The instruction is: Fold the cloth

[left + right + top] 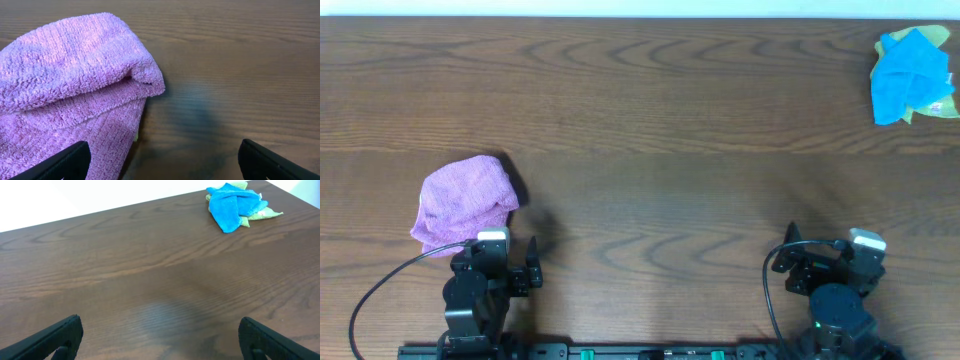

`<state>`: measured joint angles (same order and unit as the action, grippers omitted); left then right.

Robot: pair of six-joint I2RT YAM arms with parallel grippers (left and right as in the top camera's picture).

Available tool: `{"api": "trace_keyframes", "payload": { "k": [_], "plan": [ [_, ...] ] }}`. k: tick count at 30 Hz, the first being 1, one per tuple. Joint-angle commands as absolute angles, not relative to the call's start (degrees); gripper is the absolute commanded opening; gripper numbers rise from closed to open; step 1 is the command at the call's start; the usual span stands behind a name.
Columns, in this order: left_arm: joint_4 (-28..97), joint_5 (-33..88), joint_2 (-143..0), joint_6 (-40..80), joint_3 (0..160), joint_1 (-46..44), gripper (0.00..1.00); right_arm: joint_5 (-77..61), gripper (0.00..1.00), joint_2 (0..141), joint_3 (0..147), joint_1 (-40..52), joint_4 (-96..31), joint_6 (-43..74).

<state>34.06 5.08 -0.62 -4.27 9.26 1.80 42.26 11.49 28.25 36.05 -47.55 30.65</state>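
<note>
The purple cloth [466,203] lies crumpled in a loose, doubled-over heap on the left side of the wooden table. In the left wrist view the cloth [70,75] fills the left half, one rounded fold on top. My left gripper [498,258] sits just below the heap's near right corner and is open; its left finger [60,162] hovers over the cloth's edge and its right finger [265,162] over bare wood. My right gripper [835,262] is open at the near right, far from the cloth, with only table between its fingers [45,340].
A bright blue cloth [908,72] lies bunched on a yellow-green one [936,106] at the far right corner, also in the right wrist view as the blue cloth [232,205]. The table's far edge [640,17] runs along the top.
</note>
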Motion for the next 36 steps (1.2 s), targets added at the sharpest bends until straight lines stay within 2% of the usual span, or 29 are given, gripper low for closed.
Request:
{"api": "trace_keyframes", "payload": {
  "k": [1,6,11,18,24,29,36],
  "plan": [
    [33.95,4.03,-0.25,-3.64,8.80,1.61,0.95,43.07,0.99,11.14,28.05,35.64,-47.62,31.46],
    [33.95,4.03,-0.25,-3.64,8.80,1.61,0.95,42.96,0.99,11.14,28.05,35.31,-49.23,31.51],
    [33.95,4.03,-0.25,-3.64,8.80,1.61,0.95,37.89,0.99,11.14,27.57,29.65,-49.45,29.71],
    [33.93,4.03,-0.25,-3.64,8.80,1.61,0.95,14.24,0.99,10.70,21.34,14.66,-41.12,5.91],
    [33.95,4.03,-0.25,-3.64,8.80,1.61,0.95,1.61,0.99,7.07,16.27,4.16,-39.44,-3.16],
    [33.93,4.03,-0.25,-3.64,8.80,1.61,0.95,-2.48,0.99,4.91,13.26,-1.10,-39.46,-4.45],
    [33.93,4.03,-0.25,-3.64,8.80,1.61,0.95,-4.60,0.99,3.33,10.15,-2.39,-39.62,-5.45]
  ]
}}
